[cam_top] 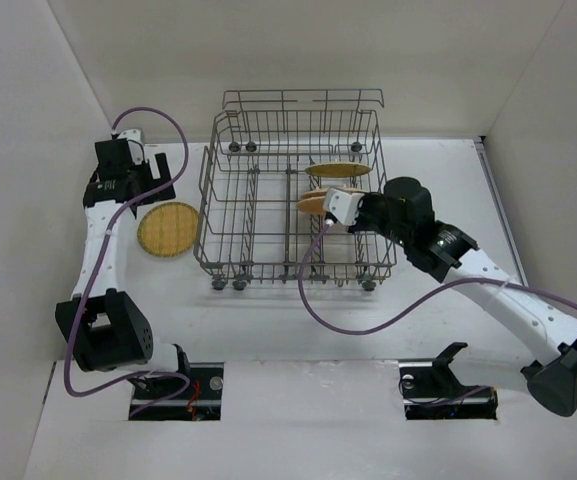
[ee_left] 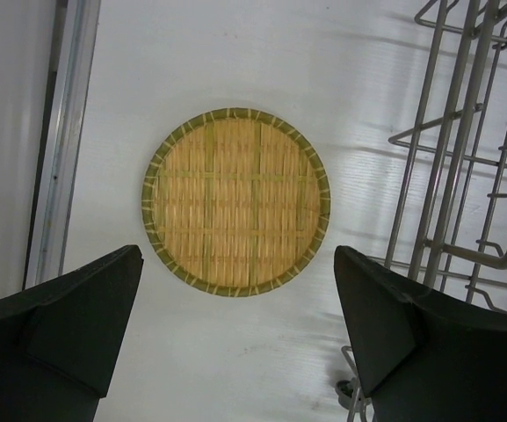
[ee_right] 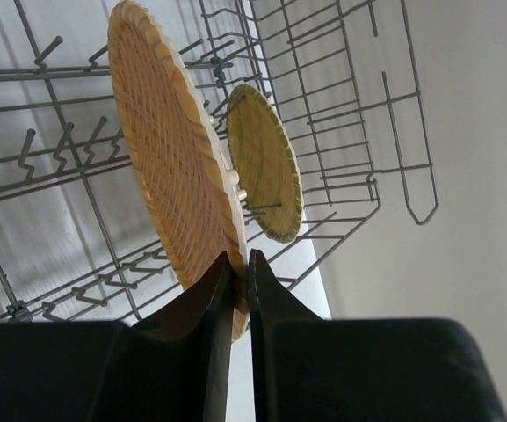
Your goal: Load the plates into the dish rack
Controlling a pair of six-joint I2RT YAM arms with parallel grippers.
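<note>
Altogether four plates (cam_top: 168,229) show, three inside one rack (cam_top: 205,200).

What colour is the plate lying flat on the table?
Plate: tan weave, green rim; left wrist view.

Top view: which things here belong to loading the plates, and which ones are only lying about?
Belong to the job:
dish rack
flat plate on the table
held plate, pinched by the right fingers
racked plates, standing on edge

Only lying about:
purple cables
</note>
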